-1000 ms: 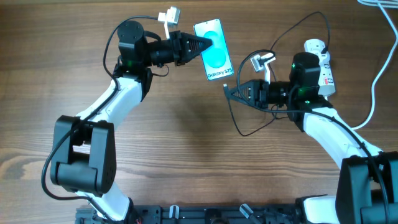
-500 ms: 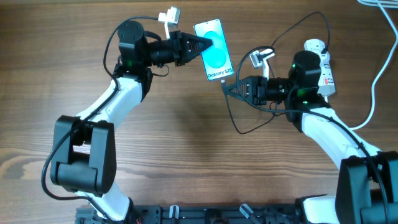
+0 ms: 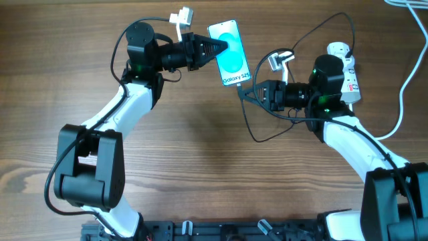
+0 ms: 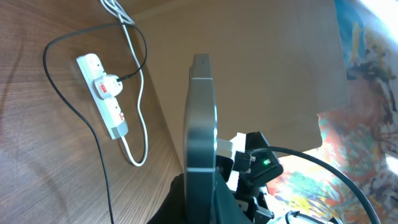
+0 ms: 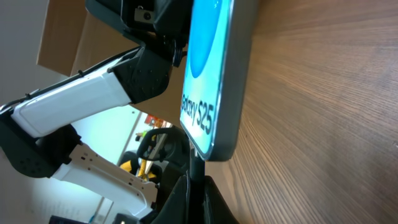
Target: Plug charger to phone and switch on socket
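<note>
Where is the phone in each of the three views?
Overhead: the phone is at upper centre, gripped by the left gripper.
Left wrist: the phone is at centre, seen edge-on.
Right wrist: the phone is at top centre, cyan screen showing.
Shared landmark: the wooden table.

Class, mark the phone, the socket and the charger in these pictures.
the phone [image 3: 233, 59], overhead view, on its cyan screen.
the socket [image 4: 114, 114], left wrist view, on its white body.
the charger [image 3: 257, 141], overhead view, on the bottom of its black cable loop.
</note>
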`<move>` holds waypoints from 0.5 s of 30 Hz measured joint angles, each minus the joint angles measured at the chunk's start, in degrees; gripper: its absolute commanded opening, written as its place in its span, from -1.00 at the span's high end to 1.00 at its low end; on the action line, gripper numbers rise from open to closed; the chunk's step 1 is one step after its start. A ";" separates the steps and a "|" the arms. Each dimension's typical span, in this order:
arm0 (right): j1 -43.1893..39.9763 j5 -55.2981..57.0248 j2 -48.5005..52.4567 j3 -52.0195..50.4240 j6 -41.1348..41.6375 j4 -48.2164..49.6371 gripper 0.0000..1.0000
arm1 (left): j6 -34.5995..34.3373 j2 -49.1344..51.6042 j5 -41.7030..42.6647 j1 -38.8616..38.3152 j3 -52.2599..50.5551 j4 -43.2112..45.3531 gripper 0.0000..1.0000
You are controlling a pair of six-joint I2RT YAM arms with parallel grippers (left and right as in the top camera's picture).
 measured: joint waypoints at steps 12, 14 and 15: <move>0.00 0.00 0.00 0.00 0.42 0.22 0.92 | 0.00 0.00 0.04 0.00 0.00 0.00 0.92; 0.00 -0.02 0.00 0.00 0.79 0.26 0.91 | 0.00 0.00 0.02 -0.07 0.00 0.04 0.92; 0.00 -0.04 0.00 0.00 1.07 0.26 0.91 | 0.00 0.00 -0.02 -0.13 0.00 0.11 0.92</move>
